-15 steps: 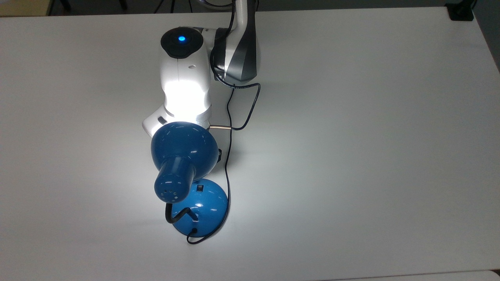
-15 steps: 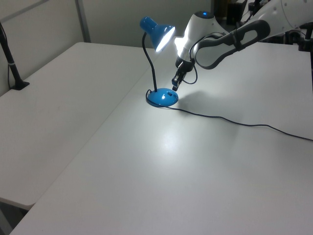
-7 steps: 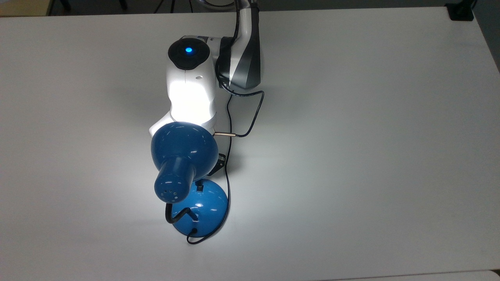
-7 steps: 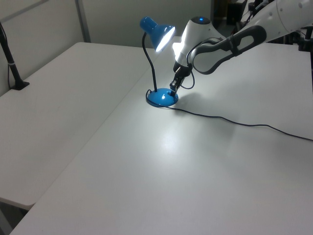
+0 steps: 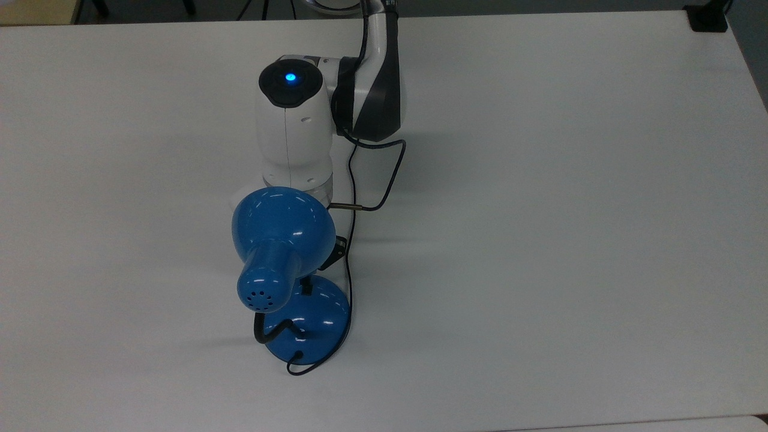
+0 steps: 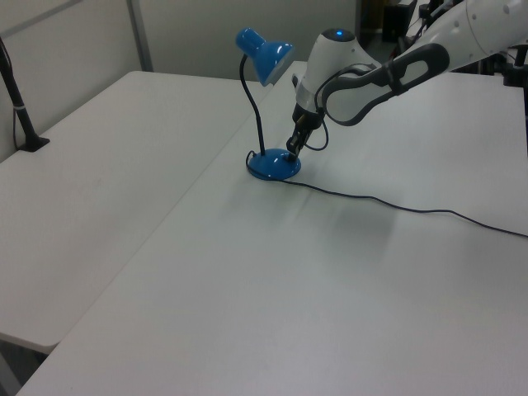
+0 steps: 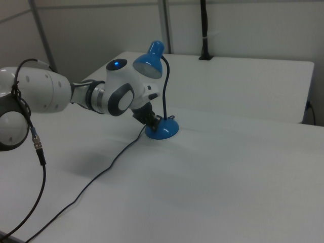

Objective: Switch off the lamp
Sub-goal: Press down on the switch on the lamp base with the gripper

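The end effector (image 6: pixel 291 149) presses down at the edge of the lamp (image 6: pixel 266 99)'s domed base, where the small switch sits; whether it is released or clenched I cannot tell. The shade hangs just above it, unlit. Judging from the dark bulb, the press has taken. Lift straight up off the base, clearing the cord (image 5: pixel 351 270) lying beside it on the worktop (image 5: pixel 570 210).

We record one white and dark grey robot arm (image 6: pixel 388 66), entering from the left view's upper right and bent downward at the wrist. A blue indicator light (image 5: pixel 290 78) glows on the wrist housing. The black two-finger end effector (image 6: pixel 293 148) points steeply down, its tip low, just above the white table (image 6: pixel 272 280).
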